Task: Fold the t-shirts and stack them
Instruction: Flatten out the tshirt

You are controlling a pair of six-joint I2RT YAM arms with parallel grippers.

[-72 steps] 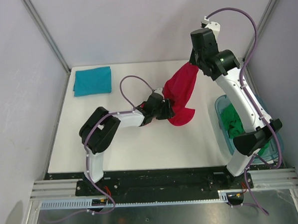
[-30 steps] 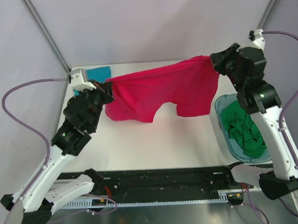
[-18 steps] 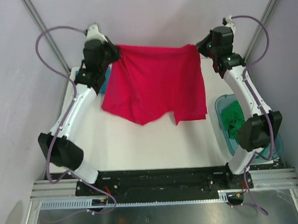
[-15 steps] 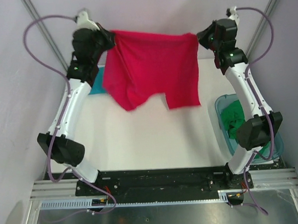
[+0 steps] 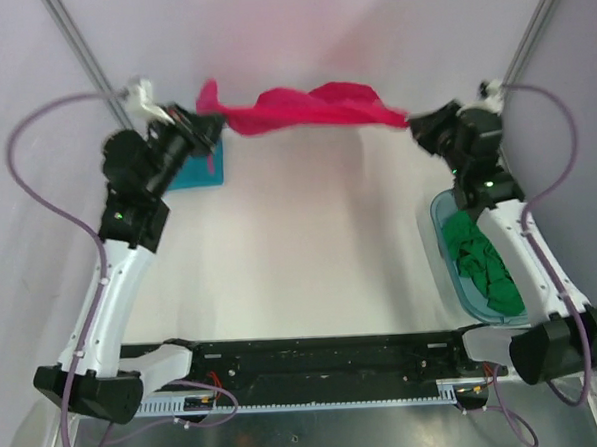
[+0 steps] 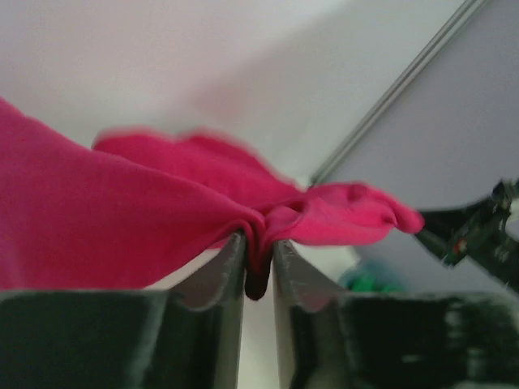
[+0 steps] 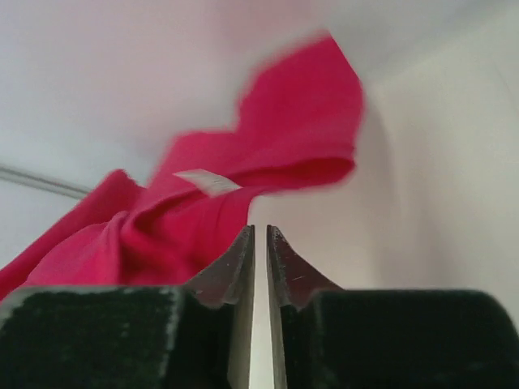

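The crimson-red t-shirt [image 5: 307,108] hangs bunched and stretched in the air between both grippers, above the far half of the table. My left gripper [image 5: 206,138] is shut on a pinch of its cloth [image 6: 258,247]. My right gripper [image 5: 415,124] is at the shirt's right end. Its jaws [image 7: 260,231] stand almost together with a thin bright slit, and the red cloth [image 7: 203,219] with a white tag [image 7: 207,180] starts at the left fingertip. The folded teal-blue t-shirt [image 5: 198,174] lies at the far left, partly behind my left arm. The green t-shirt [image 5: 481,259] lies crumpled in the tub.
The see-through blue-green tub [image 5: 440,216] stands at the table's right edge under my right arm. Grey walls and metal posts close in the left, back and right. The black base rail runs along the near edge.
Both grippers have swung the red shirt from hanging flat like a curtain to a bunched, near-horizontal band. Both arms have moved outward.
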